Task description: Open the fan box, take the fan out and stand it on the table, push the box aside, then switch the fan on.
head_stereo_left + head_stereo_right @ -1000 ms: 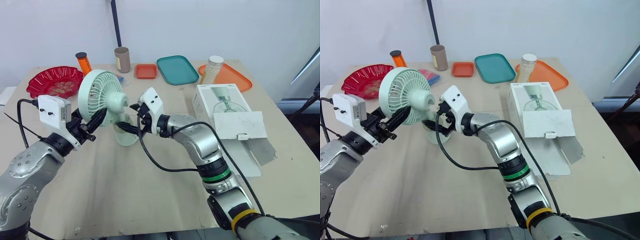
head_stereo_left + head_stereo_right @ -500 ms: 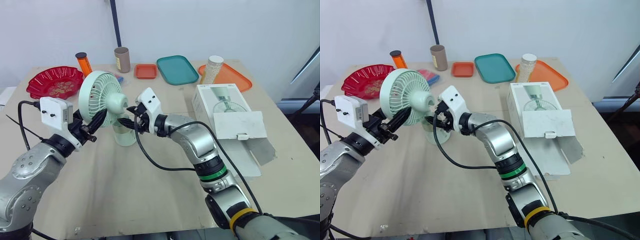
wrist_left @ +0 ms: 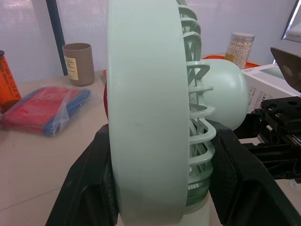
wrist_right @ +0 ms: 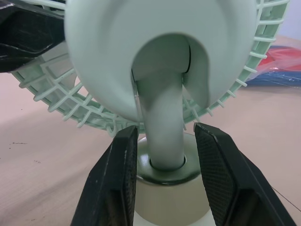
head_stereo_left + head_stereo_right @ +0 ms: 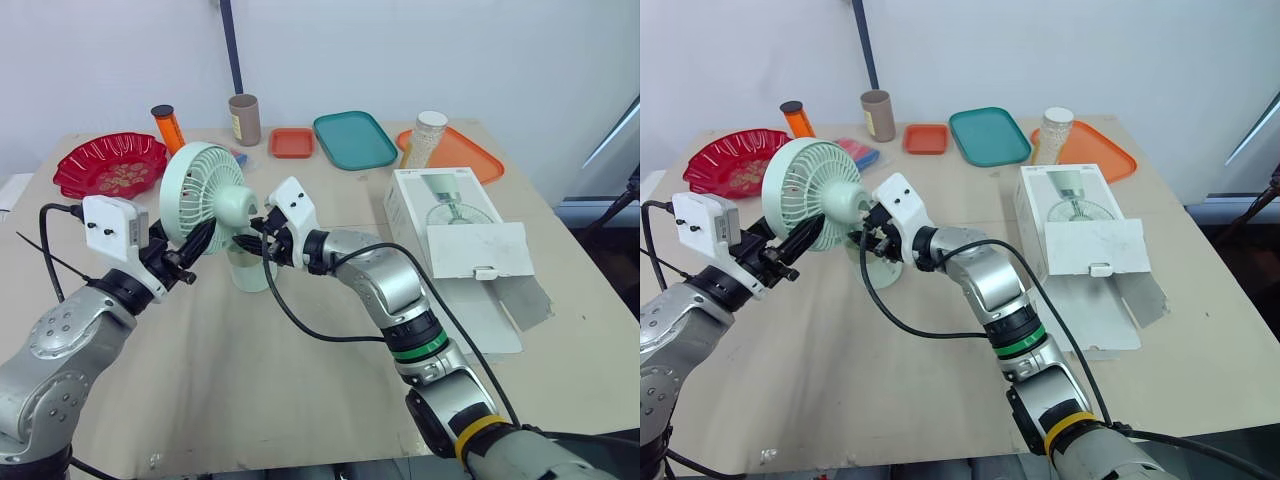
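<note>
The pale green fan (image 5: 205, 190) stands upright on the table (image 5: 300, 380), left of centre. My left gripper (image 5: 198, 242) is shut on the rim of its round cage, one finger (image 3: 91, 183) on each face. From the other side, my right gripper (image 5: 256, 240) reaches in behind the motor housing. Its fingers (image 4: 123, 155) sit on both sides of the neck (image 4: 162, 122), still closing, with a small gap on each side. The white fan box (image 5: 445, 215) lies to the right with its flap (image 5: 478, 250) hanging open.
Along the back edge stand a red bowl (image 5: 110, 165), an orange bottle (image 5: 167, 125), a brown cup (image 5: 244, 118), a small orange tray (image 5: 292, 142), a teal tray (image 5: 355, 138) and an orange tray (image 5: 465, 152) with a jar (image 5: 427, 137). A red and blue packet (image 3: 44, 108) lies behind the fan.
My right gripper has slid in toward the fan's neck and its fingers have narrowed from wide apart but are not yet snug around it. The left gripper and fan have stayed put.
</note>
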